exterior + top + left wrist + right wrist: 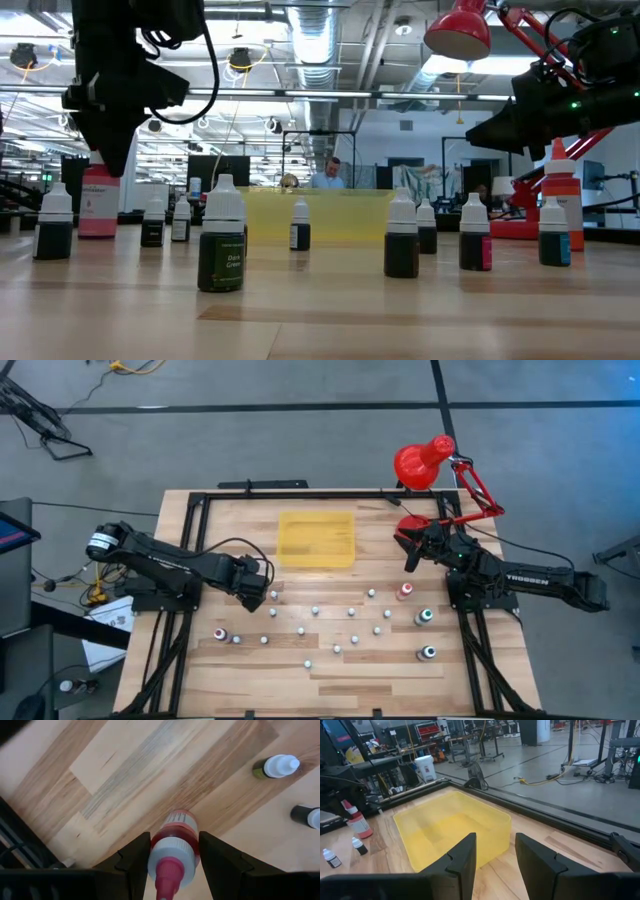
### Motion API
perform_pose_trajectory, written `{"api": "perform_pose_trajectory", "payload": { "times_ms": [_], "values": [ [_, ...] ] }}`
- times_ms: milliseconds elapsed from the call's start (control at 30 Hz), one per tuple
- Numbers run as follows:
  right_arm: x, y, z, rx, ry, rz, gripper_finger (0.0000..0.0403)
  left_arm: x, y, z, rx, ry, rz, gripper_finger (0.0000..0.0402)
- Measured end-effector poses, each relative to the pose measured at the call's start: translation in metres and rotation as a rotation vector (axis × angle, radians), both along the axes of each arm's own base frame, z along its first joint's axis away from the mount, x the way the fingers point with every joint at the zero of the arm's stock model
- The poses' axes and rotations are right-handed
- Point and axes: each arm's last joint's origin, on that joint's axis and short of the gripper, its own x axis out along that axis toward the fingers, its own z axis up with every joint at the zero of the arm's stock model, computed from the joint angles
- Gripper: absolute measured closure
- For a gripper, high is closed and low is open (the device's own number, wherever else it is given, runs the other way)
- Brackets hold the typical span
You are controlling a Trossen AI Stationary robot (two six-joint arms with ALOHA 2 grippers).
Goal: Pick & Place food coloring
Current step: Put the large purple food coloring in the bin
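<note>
Several tiny dropper bottles with white caps stand scattered over the wooden table point(330, 660), such as a dark green one point(221, 245). My left gripper point(255, 596) is at the table's left, reaching down over a red food coloring bottle point(173, 837) and shut on it. That bottle shows below the fingers in the low view point(97, 205). My right gripper point(411, 552) hovers open and empty at the table's right, right of the yellow tray point(316, 540), which shows in its wrist view point(450, 827). My left gripper pinches the red bottle between its two fingers point(137, 860) at the white collar point(172, 862) below the pink tip. The fingers come from above, pointing down. The bottle stands nearly upright, and its base seems to rest on the table.
A red desk lamp point(425, 460) stands at the far right corner, close to my right arm. Black frame rails point(190, 510) border the table. Bigger bottles stand near the right edge point(427, 652) and one near the left point(220, 633). Bare wood lies along the near edge.
</note>
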Motion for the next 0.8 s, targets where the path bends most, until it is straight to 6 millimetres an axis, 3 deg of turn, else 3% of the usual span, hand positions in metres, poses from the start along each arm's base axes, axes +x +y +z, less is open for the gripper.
{"api": "perform_pose_trajectory", "payload": {
  "times_ms": [800],
  "values": [
    [0.000,0.000,0.000,0.000,0.000,0.000,0.0276,0.000,-0.001,0.011,-0.018,0.040,0.037,0.0246]
  ]
}}
